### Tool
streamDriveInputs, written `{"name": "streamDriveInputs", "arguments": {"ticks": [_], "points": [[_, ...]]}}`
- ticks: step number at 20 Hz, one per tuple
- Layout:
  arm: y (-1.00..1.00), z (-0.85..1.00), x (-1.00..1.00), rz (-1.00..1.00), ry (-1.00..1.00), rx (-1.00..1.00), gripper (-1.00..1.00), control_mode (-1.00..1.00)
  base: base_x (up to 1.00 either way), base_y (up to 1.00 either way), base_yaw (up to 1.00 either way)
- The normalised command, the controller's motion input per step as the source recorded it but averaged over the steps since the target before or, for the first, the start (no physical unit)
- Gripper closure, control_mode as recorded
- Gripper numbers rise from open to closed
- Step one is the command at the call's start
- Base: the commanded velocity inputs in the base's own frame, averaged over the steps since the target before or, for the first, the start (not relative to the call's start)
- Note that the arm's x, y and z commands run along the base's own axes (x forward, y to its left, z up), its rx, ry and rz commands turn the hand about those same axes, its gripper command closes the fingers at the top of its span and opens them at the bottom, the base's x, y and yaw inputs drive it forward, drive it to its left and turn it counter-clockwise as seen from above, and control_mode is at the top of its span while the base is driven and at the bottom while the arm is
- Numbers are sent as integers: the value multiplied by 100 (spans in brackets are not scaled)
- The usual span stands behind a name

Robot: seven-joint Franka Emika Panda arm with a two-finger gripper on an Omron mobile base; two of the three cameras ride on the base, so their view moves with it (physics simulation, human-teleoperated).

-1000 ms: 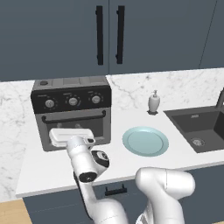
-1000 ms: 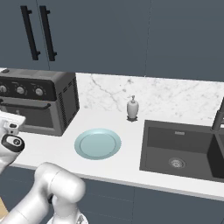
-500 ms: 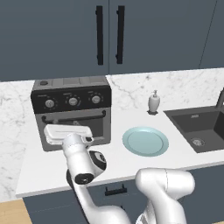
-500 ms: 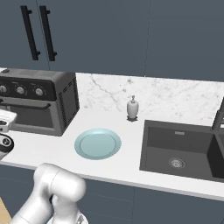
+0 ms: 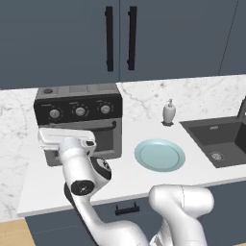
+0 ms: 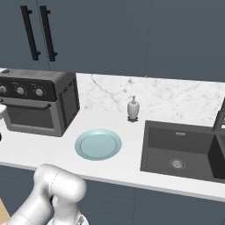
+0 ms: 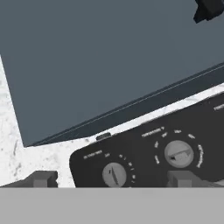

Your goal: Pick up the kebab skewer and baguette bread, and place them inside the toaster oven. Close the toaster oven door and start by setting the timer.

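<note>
**A:** Where does the end effector [image 7: 111,178] sit relative to the toaster oven [image 5: 79,118]?

**B:** Right in front of its black control panel [image 7: 153,151]; in the hand view the two dark fingertips [image 7: 43,178] rise at the bottom edge, spread wide apart with nothing between them; the panel lies straight ahead of them and close.

**A:** And the knobs?

**B:** Two show in the hand view; the nearer knob [image 7: 114,174] lies between the fingertips and a little above them; the second knob [image 7: 179,153] sits off toward the right fingertip; I judge one of these to be the timer, but the lettering is too blurred to read which.

**A:** Is the door dealt with?

**B:** From the right base view the toaster oven door [image 6: 30,116] stands upright and shut, its black bar handle [image 6: 27,105] across the top; the blue plate [image 5: 159,155] on the tabletop [image 5: 144,178] is bare; whether the skewer and bread are inside I cannot tell through the dark glass.

**A:** So what does the coming move turn on?

**B:** Lining up the gap with a knob; the panel runs tilted across the hand view, so the hand looks rolled against the row of knobs; the fingers would need to straddle one knob squarely before closing and twisting.
</note>
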Motion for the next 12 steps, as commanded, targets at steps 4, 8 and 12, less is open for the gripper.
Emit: {"name": "streamDriveInputs", "arguments": {"ticks": [4,8,12], "points": [[14,14,0,0,2,-25,-100,-100,0,0,0],[0,1,0,-2,0,-21,-100,-100,0,0,0],[0,0,0,-6,-3,-14,-100,-100,0,0,0]]}}
